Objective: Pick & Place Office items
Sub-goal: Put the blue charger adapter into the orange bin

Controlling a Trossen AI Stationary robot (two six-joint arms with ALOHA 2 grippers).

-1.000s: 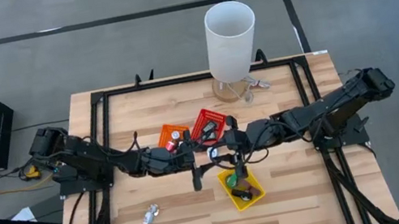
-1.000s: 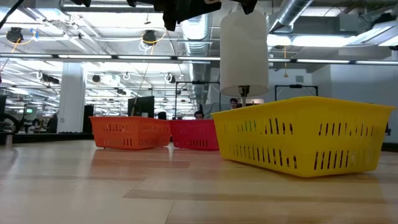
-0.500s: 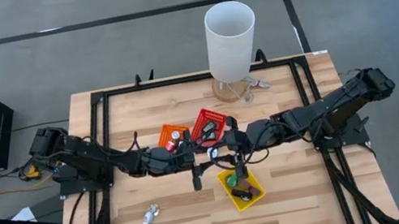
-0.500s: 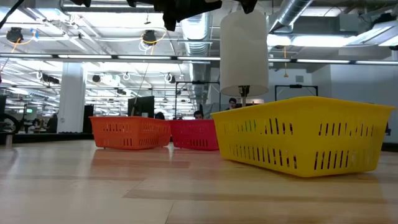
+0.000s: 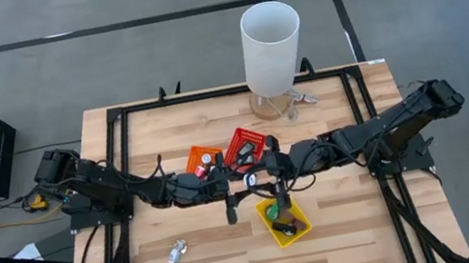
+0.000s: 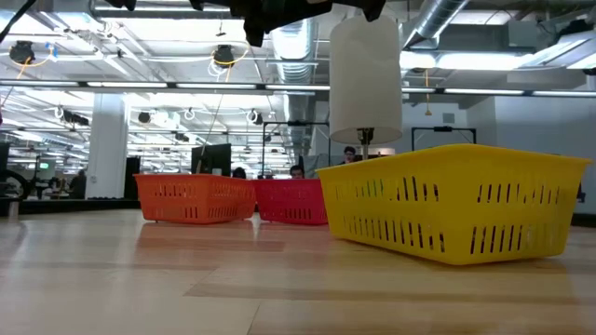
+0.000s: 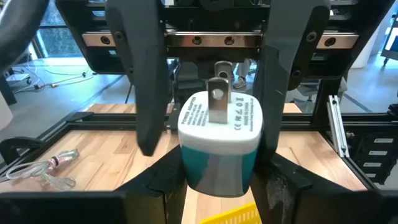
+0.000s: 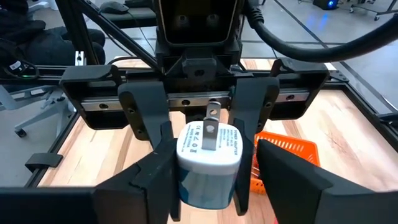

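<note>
Mid-air handover, centre of the surface, both arms stretched in and meeting nose to nose.

Left gripper (image 8: 205, 174): closed on the white-and-teal plug adapter (image 7: 217, 146), fingers pressed to both its sides. Right gripper (image 7: 214, 124): open, fingers flanking the adapter, with a visible gap on at least one side. So probably released, not carrying.

Adapter position: off the surface, pinched between the two wrists, above the bare strip between the red basket (image 5: 246, 144) and the yellow basket (image 5: 265, 211). Prong face visible in both wrist views, so probably turned upward, body hanging below it. Grip across the short width of the body, not along its length.

Key relation for the next move: yellow basket just beside the meeting point, on the near-edge side and slightly toward the right arm. Red and orange basket (image 5: 202, 159) on the far side, orange closer to the left arm's line. All within short reach of the left gripper.

Blocking item: right gripper directly ahead of the adapter, fingers straddling it. Needs a straight pull-back along its own arm line first. Any sideways swing of the left arm before that risks knocking the adapter against a right finger.

Elsewhere: silvery clip (image 5: 176, 251) alone on the surface near the front edge, left arm's side, well apart from the baskets.
</note>
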